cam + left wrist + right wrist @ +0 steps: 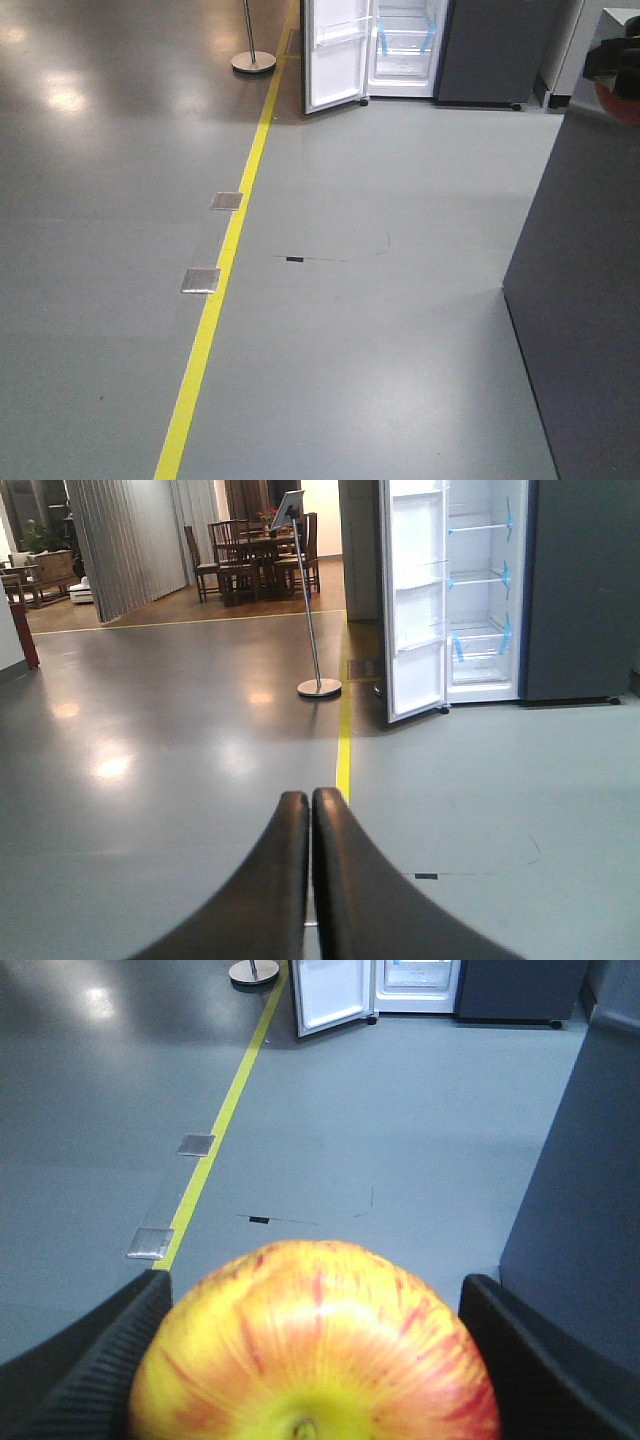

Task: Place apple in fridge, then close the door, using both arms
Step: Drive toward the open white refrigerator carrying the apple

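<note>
A grey floor [400, 300] fills most of every view, glossy and darker left of the line. Far across it stands the fridge [402, 70], its white lining and shelves showing, with strips of blue tape [508, 575] on the shelf edges. Its door [335, 55] is swung wide open to the left of the opening, white face toward the cameras, with clear bins [418, 565] along it. A dark grey panel [580, 300] rises close by on the right side of the front view. A yellow line [215, 300] runs along the floor from the near edge toward the door's foot. A steel pole [308, 600] on a round base stands just left of the door. Two metal plates [201, 279] are set in the floor beside the line.

The apple [315, 1350] is well apart from the fridge, held in the right gripper [312, 1305]: its black fingers [90, 1360] press against both sides of the fruit (red-streaked over yellow, stem dimple toward the wrist camera). The left gripper [311, 810] is closed with its fingertips touching, holding nothing, and points toward the door.
</note>
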`<state>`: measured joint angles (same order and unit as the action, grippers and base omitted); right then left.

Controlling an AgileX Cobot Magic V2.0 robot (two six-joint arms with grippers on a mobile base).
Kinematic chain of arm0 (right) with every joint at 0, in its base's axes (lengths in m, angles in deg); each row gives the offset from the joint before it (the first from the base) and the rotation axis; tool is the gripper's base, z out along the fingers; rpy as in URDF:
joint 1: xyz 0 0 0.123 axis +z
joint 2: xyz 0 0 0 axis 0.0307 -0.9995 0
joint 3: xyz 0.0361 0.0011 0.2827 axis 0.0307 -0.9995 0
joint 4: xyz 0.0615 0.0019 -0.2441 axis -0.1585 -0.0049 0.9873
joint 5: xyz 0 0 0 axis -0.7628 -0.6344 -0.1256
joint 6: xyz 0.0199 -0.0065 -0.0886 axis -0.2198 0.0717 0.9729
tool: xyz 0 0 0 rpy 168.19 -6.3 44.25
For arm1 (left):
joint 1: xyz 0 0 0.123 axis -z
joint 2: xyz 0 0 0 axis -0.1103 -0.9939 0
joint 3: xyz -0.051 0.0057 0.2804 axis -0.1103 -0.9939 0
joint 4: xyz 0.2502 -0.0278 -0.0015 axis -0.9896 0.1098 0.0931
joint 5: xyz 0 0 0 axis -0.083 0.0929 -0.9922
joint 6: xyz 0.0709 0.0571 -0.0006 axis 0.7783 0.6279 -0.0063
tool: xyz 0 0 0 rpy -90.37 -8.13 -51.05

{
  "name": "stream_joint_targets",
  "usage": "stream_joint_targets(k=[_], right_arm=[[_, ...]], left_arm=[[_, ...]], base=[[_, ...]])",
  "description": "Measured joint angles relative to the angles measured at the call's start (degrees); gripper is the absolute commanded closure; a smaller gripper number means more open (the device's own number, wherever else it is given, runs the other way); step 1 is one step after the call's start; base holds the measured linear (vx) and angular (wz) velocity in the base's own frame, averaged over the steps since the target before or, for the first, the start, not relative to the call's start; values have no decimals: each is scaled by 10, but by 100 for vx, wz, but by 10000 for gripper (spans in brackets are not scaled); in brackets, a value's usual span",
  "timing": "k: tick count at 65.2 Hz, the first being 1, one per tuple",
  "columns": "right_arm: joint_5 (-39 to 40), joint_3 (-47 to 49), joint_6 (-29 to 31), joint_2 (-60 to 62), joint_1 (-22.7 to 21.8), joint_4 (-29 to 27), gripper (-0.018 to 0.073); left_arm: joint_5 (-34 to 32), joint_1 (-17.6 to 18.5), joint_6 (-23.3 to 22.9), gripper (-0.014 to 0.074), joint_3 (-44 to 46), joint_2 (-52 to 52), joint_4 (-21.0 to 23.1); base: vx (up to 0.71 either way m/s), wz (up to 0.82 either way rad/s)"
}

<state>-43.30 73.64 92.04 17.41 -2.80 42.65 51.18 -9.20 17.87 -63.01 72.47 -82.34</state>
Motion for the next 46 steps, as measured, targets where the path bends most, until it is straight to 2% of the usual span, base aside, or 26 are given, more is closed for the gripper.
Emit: stream_joint_targets(k=[46], right_arm=[[0, 0, 0, 0, 0, 0, 331]], left_arm=[[0, 0, 0, 603, 0, 0, 0]], base=[[30, 11]])
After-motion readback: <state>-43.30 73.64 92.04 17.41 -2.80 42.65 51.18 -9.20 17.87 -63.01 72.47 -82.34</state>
